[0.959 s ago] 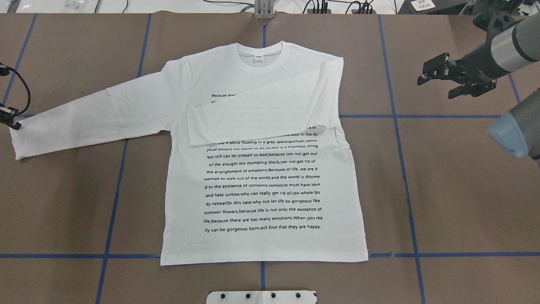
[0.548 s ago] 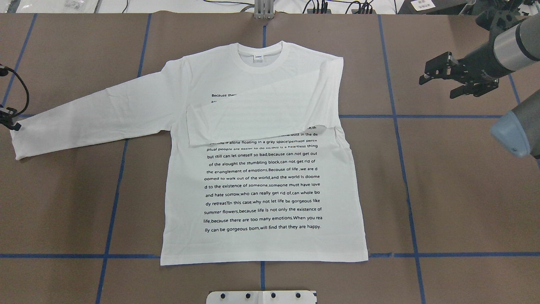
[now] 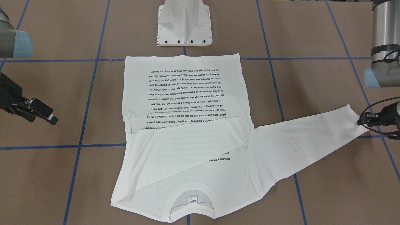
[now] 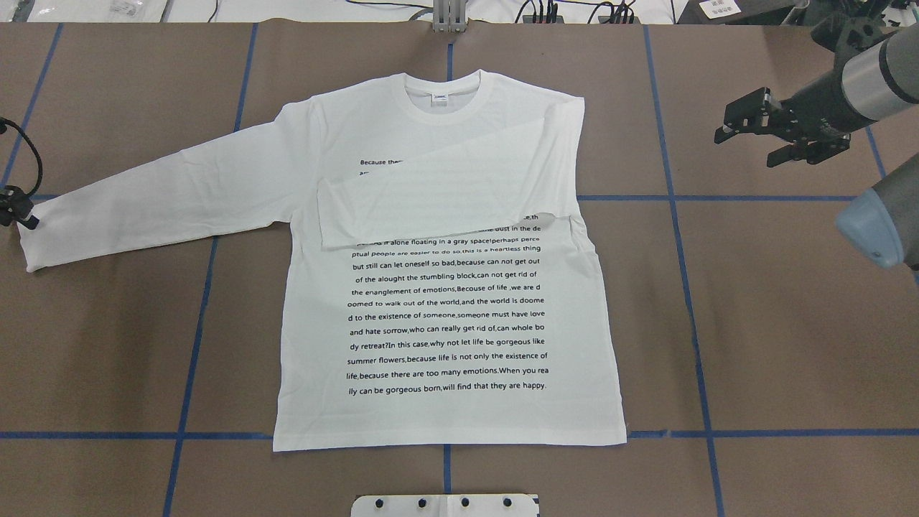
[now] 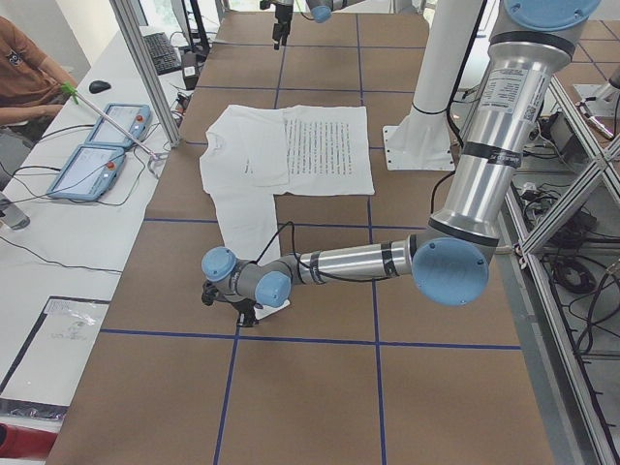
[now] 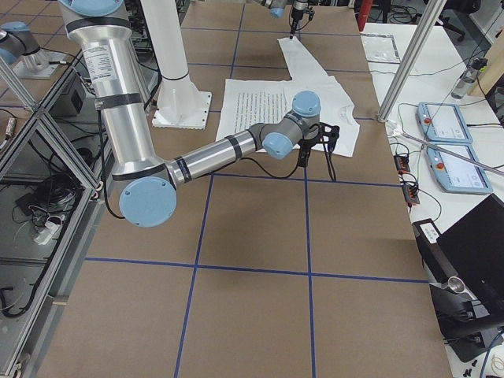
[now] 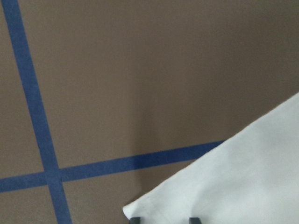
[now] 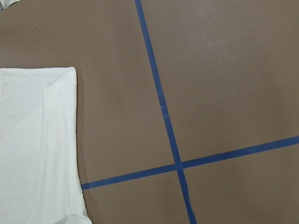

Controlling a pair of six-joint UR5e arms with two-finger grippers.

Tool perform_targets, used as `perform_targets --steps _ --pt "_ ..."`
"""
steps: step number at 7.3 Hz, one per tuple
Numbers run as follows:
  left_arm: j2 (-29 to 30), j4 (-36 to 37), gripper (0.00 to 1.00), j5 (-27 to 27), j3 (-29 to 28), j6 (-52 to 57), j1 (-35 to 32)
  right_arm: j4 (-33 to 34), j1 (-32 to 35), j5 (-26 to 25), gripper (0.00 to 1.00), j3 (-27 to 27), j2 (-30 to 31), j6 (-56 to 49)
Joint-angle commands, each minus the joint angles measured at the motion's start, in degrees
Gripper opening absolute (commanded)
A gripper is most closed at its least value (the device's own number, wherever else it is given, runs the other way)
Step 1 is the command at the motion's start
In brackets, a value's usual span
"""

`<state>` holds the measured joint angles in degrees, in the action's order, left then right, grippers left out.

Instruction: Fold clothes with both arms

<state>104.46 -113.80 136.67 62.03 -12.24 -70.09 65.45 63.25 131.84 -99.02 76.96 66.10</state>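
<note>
The right gripper (image 4: 747,147) has stayed in place, open and empty. The white shirt (image 4: 445,316) lies flat on the table (image 4: 775,323), one sleeve (image 4: 445,194) folded across its chest. The left gripper (image 7: 164,219), jaws apart, straddles the other sleeve's cuff (image 4: 36,240); the remaining folds are undone.

One camera hung behind me, over my shoulders, looking forward and down on the T-shirt (image 4: 445,309), collar far, hem near. A second faced me across the table (image 3: 328,187), steeply down, so the print read inverted and my pedestal base (image 3: 184,25) sat at top. Two side cameras looked along the table from high at its ends: my left arm (image 5: 484,184) loomed in one, my right arm (image 6: 118,110) in the other. Both wrist cameras sat close above the brown surface, each catching blue tape (image 7: 32,93) and a white edge of that shirt.
</note>
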Motion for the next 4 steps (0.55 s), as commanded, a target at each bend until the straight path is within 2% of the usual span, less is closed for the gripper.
perform_targets --steps 1,2,3,4 --pt "0.13 0.15 0.54 0.09 -0.51 -0.24 -0.22 -0.06 0.03 0.00 0.99 -0.03 0.12 0.08" --pt "0.31 0.07 0.51 0.09 -0.51 -0.50 -0.23 -0.06 0.03 0.08 0.99 -0.21 0.12 0.16" --pt "0.48 0.15 0.34 0.18 -0.51 -0.68 -0.23 -0.06 0.29 0.09 0.99 -0.12 0.21 0.17" --pt "0.48 0.15 0.01 0.27 -0.51 -0.68 -0.31 -0.15 0.29 0.09 0.99 -0.21 0.56 0.17"
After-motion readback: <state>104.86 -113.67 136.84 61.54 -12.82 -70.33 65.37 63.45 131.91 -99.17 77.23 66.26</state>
